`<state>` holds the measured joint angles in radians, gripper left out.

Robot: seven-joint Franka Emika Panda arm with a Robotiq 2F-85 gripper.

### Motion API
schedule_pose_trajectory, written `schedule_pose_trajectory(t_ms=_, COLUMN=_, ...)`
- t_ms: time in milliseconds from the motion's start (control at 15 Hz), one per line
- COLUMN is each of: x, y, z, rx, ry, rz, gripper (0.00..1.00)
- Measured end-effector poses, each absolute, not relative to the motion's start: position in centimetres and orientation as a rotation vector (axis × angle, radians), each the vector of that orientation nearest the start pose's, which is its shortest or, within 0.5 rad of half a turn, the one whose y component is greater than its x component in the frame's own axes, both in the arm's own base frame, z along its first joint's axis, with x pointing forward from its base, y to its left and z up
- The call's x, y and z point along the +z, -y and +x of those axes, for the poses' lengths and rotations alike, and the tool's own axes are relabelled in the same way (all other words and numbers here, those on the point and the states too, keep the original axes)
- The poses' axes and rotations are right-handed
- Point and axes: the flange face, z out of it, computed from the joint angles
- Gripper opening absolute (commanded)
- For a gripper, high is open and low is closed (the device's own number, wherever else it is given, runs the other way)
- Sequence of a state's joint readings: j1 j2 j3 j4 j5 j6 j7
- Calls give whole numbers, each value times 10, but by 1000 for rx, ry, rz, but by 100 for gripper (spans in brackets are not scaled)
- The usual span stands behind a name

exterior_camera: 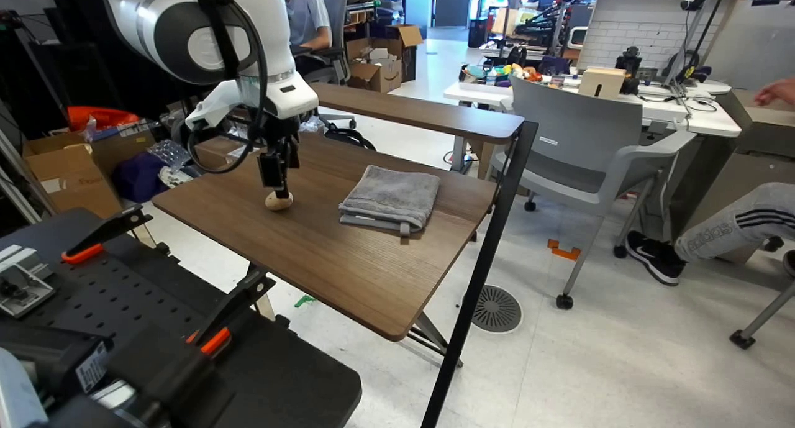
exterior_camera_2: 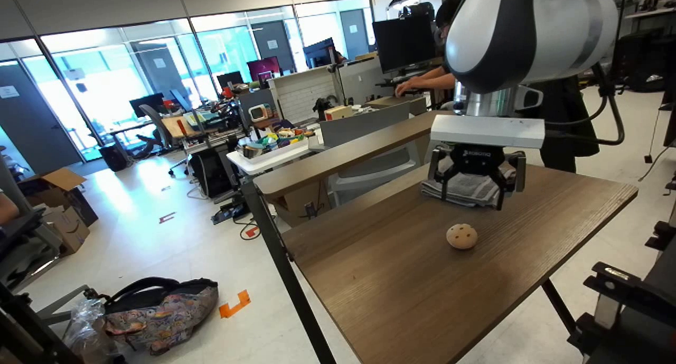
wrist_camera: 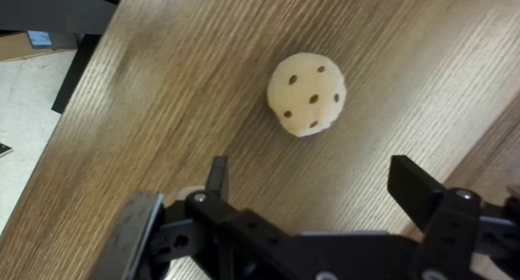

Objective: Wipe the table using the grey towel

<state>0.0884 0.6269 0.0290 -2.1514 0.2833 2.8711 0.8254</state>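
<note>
Close by the tan spotted lump (wrist_camera: 302, 89), up off the table (exterior_camera: 348, 273), hangs the gripper (wrist_camera: 309, 164), its jaws wide apart with bare wood showing between them; the lump sits beyond the tips, untouched. Near the lump too, on the table and not touching it, lies the grey towel (exterior_camera: 394, 195), folded flat. There, in an exterior view, the towel is to the lump's right, and the gripper, over on the lump's side, is apart from it; in an exterior view the towel (exterior_camera_2: 465, 188) lies behind the lump, partly hidden by the jaws. As for edges, the wrist view puts the table's rim to the lump's left, a broad strip of wood coming before the floor (wrist_camera: 32, 93). In an exterior view a narrow raised board (exterior_camera: 416, 111) runs behind the lump, higher than the table, and a black post (exterior_camera: 479, 276) slants down to the lump's right. For room, bare wood spreads in front of the lump in both exterior views.
</note>
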Motion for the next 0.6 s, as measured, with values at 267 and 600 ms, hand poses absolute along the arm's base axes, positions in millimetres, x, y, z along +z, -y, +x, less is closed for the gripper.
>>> schedule_pose_trajectory(t_ms=267, x=107, y=-91, z=567, rx=-74, ry=-1399, rz=-2611, gripper=100)
schedule_pose_trajectory(t_ms=600, x=78, y=-118, z=560, rx=-69, ry=-1475, rz=-2644, gripper=100)
